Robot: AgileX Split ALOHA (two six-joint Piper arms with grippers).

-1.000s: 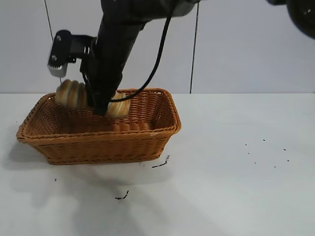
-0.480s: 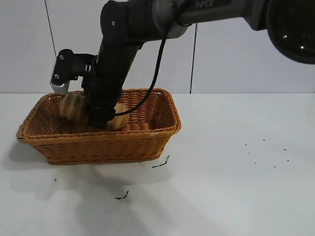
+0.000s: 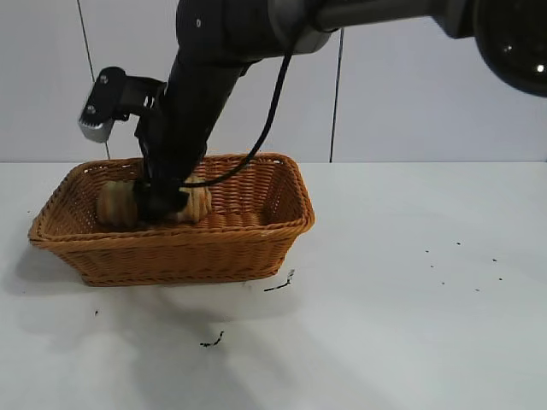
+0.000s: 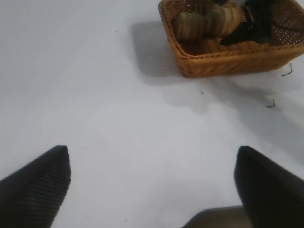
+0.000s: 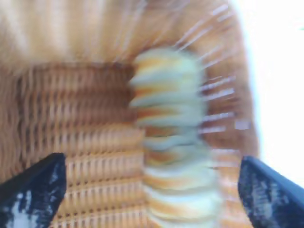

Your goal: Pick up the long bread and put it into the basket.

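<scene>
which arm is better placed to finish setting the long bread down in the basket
Right. The right gripper is down inside the basket at the long bread, fingers spread either side of it. The left gripper hangs over bare table, away from the basket.

Long bread (image 3: 120, 203) mid-section behind right gripper (image 3: 160, 203); smeared in right wrist view.
</scene>
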